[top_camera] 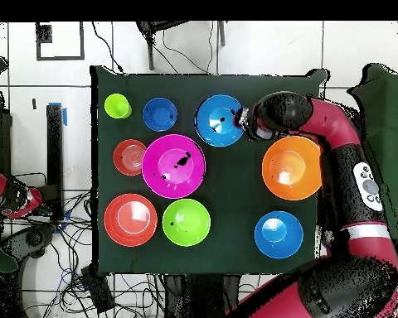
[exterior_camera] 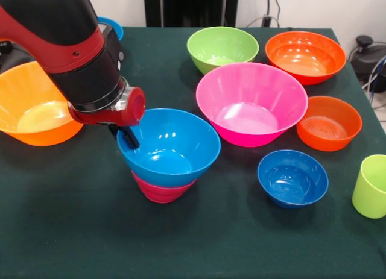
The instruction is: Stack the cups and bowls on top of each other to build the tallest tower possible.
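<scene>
The tower so far is 2 pieces: a medium glossy blue plastic bowl (exterior_camera: 169, 147) sits on a small crimson plastic bowl (exterior_camera: 161, 191) near the dark green surface's (exterior_camera: 72, 231) front. The end effector (exterior_camera: 125, 135) reaches over the blue bowl's rim; whether it grips the rim or has let go, I cannot tell. Judging from this, placing is in hand. Next would be another piece, perhaps the large pink plastic bowl (exterior_camera: 251, 104) just beside or the lime-green plastic tumbler (exterior_camera: 371, 187).

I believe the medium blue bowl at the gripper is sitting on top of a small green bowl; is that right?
Not quite: in the front view the medium blue bowl at the gripper sits on a small crimson bowl, not a green one. The green bowl stands apart, farther back.
</scene>
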Robot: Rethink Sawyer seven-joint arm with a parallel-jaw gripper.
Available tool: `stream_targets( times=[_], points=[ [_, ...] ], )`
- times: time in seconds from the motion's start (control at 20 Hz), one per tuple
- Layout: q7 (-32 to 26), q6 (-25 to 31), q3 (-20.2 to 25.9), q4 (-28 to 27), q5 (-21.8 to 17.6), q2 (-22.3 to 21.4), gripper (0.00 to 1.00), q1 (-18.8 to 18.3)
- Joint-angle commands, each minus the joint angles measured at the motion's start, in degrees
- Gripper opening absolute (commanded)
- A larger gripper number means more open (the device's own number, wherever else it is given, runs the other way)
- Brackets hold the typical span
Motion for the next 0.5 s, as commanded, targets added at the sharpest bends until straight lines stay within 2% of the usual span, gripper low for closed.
stream_targets(
  times=[0.05, 0.5],
  points=[
    [-13.2, 5.2, -5.8, -2.5, -6.1, 0.1, 0.00, 3.1],
    [-14.2, 4.7, -6.5, -1.3, -6.0, -0.6, 0.00, 3.0]
  ],
)
